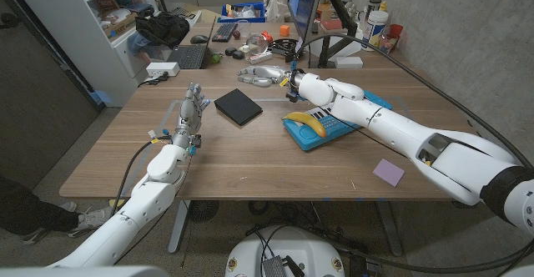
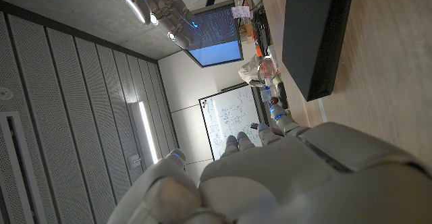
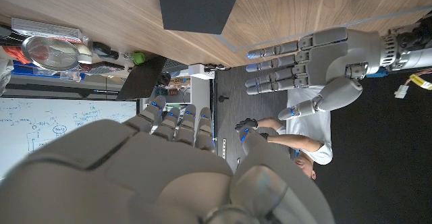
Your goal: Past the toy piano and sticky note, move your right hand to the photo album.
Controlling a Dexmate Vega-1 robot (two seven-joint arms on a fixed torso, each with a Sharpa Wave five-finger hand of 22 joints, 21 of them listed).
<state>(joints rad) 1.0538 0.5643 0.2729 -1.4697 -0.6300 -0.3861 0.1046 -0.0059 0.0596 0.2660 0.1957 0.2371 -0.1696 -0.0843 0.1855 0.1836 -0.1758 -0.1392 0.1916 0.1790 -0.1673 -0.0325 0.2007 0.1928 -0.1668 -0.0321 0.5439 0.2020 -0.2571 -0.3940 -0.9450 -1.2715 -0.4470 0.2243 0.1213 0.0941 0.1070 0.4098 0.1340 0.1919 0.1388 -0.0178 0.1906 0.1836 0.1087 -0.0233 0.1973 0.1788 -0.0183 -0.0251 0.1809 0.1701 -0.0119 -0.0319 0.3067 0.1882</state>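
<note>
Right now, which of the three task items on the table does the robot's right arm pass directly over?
The toy piano, blue with a yellow banana-shaped piece: the right forearm crosses above it. The purple sticky note and black photo album lie uncovered.

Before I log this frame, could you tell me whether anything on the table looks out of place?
A yellow banana lies across the blue toy piano, an odd resting spot. The black photo album sits askew to the table edge.

Office lab: whiteboard (image 3: 50,126), monitor (image 1: 304,2), keyboards (image 1: 225,32).
</note>
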